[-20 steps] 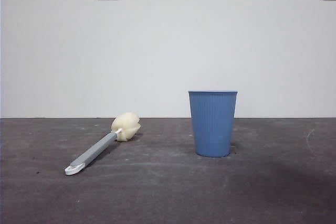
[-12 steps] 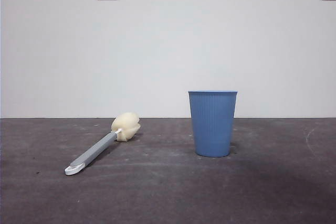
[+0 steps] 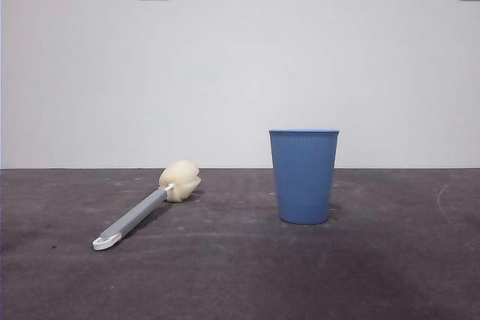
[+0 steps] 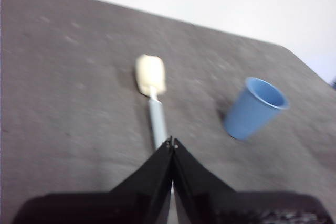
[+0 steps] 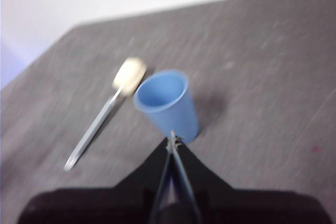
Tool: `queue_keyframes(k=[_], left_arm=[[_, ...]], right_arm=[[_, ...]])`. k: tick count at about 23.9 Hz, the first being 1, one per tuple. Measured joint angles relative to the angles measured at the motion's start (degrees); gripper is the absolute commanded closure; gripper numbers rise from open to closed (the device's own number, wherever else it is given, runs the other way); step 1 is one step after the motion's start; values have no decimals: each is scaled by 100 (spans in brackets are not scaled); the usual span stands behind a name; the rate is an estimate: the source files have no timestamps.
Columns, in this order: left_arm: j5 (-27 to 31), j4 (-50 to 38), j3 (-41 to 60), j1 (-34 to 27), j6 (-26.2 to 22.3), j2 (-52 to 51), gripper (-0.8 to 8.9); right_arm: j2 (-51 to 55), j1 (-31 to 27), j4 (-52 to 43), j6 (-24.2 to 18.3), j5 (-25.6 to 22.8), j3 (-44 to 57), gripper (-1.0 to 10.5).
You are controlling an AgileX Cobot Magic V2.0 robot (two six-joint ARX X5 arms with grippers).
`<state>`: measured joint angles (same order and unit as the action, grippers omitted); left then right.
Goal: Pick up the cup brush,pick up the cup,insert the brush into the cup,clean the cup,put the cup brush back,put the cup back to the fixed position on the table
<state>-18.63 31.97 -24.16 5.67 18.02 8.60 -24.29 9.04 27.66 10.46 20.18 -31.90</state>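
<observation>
**Brush and cup both resting on the bench, my hands held up and back from them**

The brush [image 3: 142,208] lies flat on the dark grey bench [image 3: 240,275], its cream sponge head toward the wall and its white looped end toward the near edge. The blue cup [image 3: 304,176] stands upright to the brush's right, well apart from it, mouth up.

My left hand [image 4: 171,142] is held up and back on the near side of the brush with its jaws pressed together at the tips, holding nothing. My right hand [image 5: 173,141] is held high and well back from the cup; its picture is blurred, but the jaws seem closed to a point and grip nothing.

Neither hand shows in the front view
</observation>
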Motion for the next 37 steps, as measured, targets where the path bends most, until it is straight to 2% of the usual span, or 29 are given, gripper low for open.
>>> queue_keyframes(k=[3, 8, 11, 16, 21, 22, 23, 25, 26, 37], left_arm=[[-243, 407, -468, 0, -50, 415, 820], [-656, 1250, -1163, 0, -437, 1137, 820], [-962, 1718, -1464, 0, -713, 1456, 820], [-1161, 2297, -1818, 0, -1167, 1729, 821], [-1176, 2485, -1838, 0, -1401, 1749, 810], [-1176, 2487, -1838, 0, -1405, 1749, 761], [-1176, 2487, -1838, 0, -1408, 1749, 626], [-1178, 2487, -1838, 0, -1414, 1753, 252], [-1176, 2487, -1838, 0, -1416, 1753, 194], [-1172, 2024, -1838, 0, -1440, 1971, 194]], right_arm=[[-415, 0, 817, -348, 389, -549, 958], [-1001, 37, 2070, -925, 868, -1279, 958], [-1213, 74, 2645, -1244, 968, -1574, 957], [-1416, 107, 3228, -1711, 981, -1853, 957], [-1423, 107, 3259, -1827, 981, -1856, 935], [-1423, 107, 3259, -1832, 981, -1856, 860], [-1423, 107, 3259, -1836, 981, -1856, 735], [-1423, 107, 3257, -1821, 979, -1856, 467], [-1423, 107, 3254, -1816, 979, -1856, 393], [-1563, 107, 2774, -1261, 968, -1858, 379]])
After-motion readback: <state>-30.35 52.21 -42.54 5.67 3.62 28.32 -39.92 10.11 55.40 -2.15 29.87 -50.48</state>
